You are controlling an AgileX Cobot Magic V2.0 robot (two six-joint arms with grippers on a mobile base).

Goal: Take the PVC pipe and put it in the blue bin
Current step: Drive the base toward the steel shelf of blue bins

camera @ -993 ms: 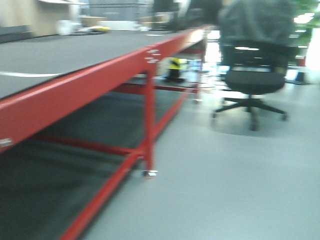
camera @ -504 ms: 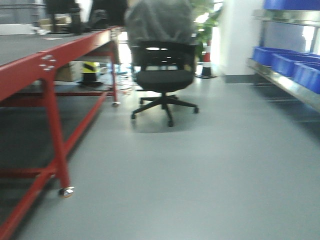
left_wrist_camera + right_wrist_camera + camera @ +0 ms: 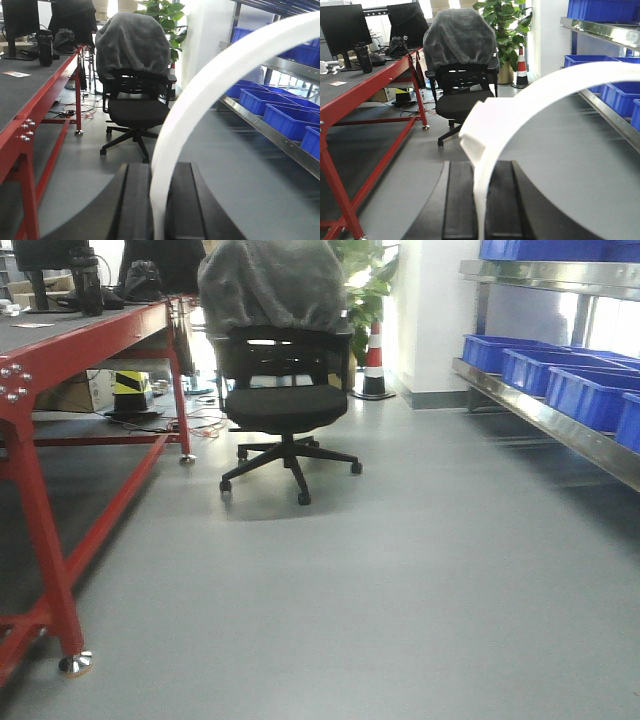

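Left gripper (image 3: 158, 172): the black fingers (image 3: 135, 200) are closed, with no pipe between them.
Right gripper (image 3: 480, 167): the jaws are closed, with no pipe between them.
Pipe location: not in either grip, and not to be made out in view.
Blue bins (image 3: 590, 395): in a row on the metal shelf (image 3: 545, 422) along the right side, with more on the tier above.
Office chair (image 3: 285, 405): black, on the grey floor ahead, with a grey cloth (image 3: 270, 285) draped over its back.
Red table (image 3: 90, 335): along the left, with a dark top; monitors and a black bottle (image 3: 45, 47) stand at its far end.
Behind the chair: a red-and-white traffic cone (image 3: 375, 360) and a leafy plant (image 3: 365, 280), both by the white wall.
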